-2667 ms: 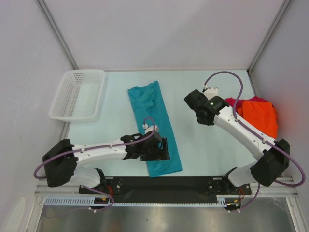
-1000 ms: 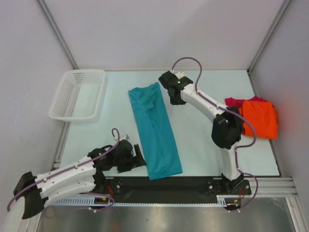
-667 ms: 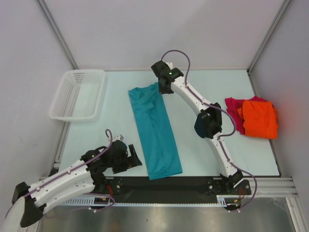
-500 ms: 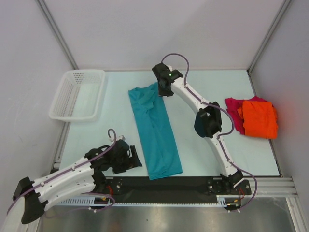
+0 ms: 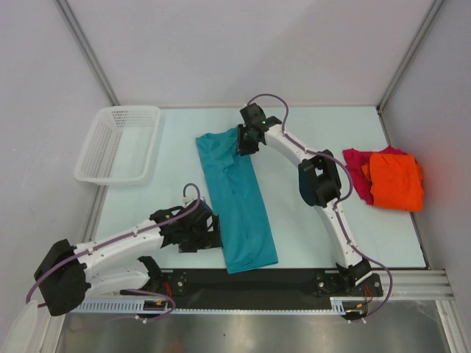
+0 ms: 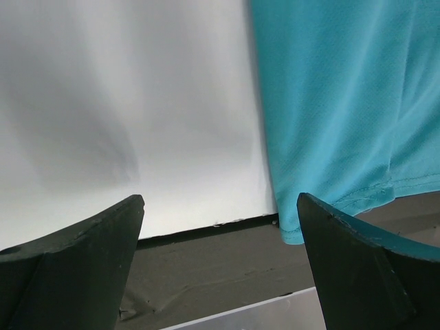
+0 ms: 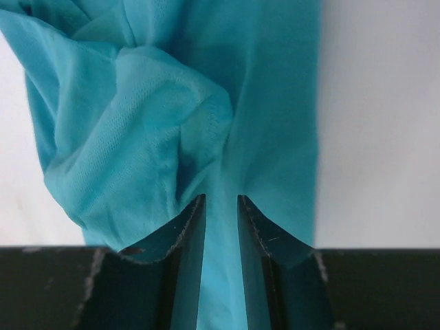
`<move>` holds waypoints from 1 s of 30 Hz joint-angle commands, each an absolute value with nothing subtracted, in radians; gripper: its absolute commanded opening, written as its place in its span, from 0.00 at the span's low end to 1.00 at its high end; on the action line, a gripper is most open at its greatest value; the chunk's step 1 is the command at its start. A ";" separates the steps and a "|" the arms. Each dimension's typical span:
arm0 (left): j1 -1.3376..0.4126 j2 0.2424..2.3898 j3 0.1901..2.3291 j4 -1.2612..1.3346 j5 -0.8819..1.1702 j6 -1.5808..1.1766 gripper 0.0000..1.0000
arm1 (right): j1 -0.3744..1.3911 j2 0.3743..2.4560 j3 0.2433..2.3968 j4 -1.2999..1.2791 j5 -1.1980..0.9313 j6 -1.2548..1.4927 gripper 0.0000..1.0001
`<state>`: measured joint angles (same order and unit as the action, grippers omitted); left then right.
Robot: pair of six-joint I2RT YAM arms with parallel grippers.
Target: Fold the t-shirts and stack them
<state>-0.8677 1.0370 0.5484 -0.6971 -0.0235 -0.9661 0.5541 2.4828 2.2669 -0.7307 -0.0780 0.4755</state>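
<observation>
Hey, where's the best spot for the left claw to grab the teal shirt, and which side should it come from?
Probably the near-left hem corner of the teal shirt, approached from the robot's left. The shirt lies flat as a long strip, that edge is free, and the open left claw sits right beside it.

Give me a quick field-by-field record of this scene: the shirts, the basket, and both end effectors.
teal t-shirt: folded into a long strip, lying flat mid-table
orange t-shirt: crumpled at the right edge, overlapping the magenta one
magenta t-shirt: crumpled, partly under the orange one
basket: white mesh, far left
left end effector: open, beside the strip's near left edge, holding nothing
right end effector: part open, just above the strip's far end
</observation>
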 commanded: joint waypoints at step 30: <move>-0.795 1.150 0.592 -0.652 0.029 -0.822 1.00 | 0.505 2.591 2.390 -0.545 -0.239 0.526 0.35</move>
<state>-0.8078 1.1427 0.5694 -0.6666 0.0116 -0.8520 0.5133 2.5900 2.3734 -0.5377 -0.2630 0.5449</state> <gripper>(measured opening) 0.994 0.348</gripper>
